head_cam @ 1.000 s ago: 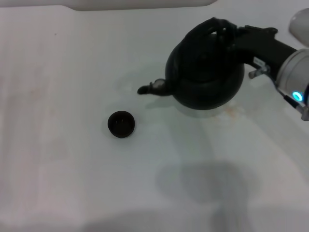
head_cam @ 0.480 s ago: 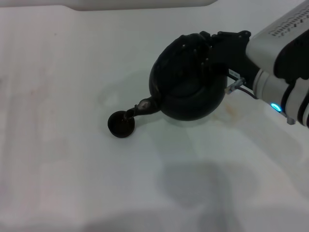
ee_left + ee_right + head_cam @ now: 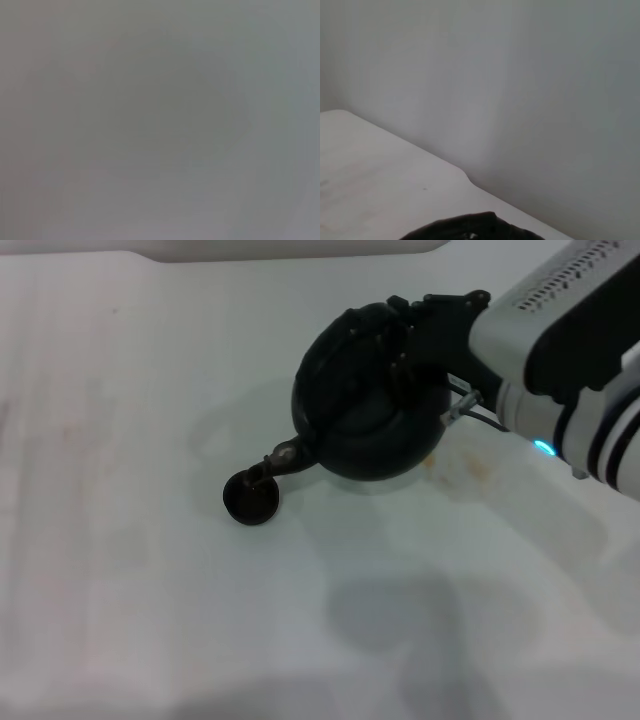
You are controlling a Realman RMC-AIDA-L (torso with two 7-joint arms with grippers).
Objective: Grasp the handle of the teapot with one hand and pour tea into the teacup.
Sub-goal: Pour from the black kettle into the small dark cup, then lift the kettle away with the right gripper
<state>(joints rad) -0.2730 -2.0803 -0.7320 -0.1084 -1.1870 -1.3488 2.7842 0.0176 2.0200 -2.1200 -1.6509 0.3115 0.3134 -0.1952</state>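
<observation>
The large black teapot (image 3: 365,405) hangs tilted above the white table, its spout (image 3: 282,456) pointing down-left with the tip right over the tiny dark teacup (image 3: 251,498). My right gripper (image 3: 415,325) is shut on the black arched handle (image 3: 385,335) at the pot's top, with the arm reaching in from the right. No stream of tea can be made out. A dark edge of the teapot shows in the right wrist view (image 3: 475,229). The left gripper is out of view; the left wrist view shows only plain grey.
The white table (image 3: 120,440) spreads to the left and front of the cup. Faint brownish stains (image 3: 478,470) lie on the table under the right arm. A pale wall (image 3: 520,75) shows beyond the table's edge.
The teapot has moved left and tipped further, bringing the spout from beside the cup to over it. The right arm followed leftward. The cup has not moved.
</observation>
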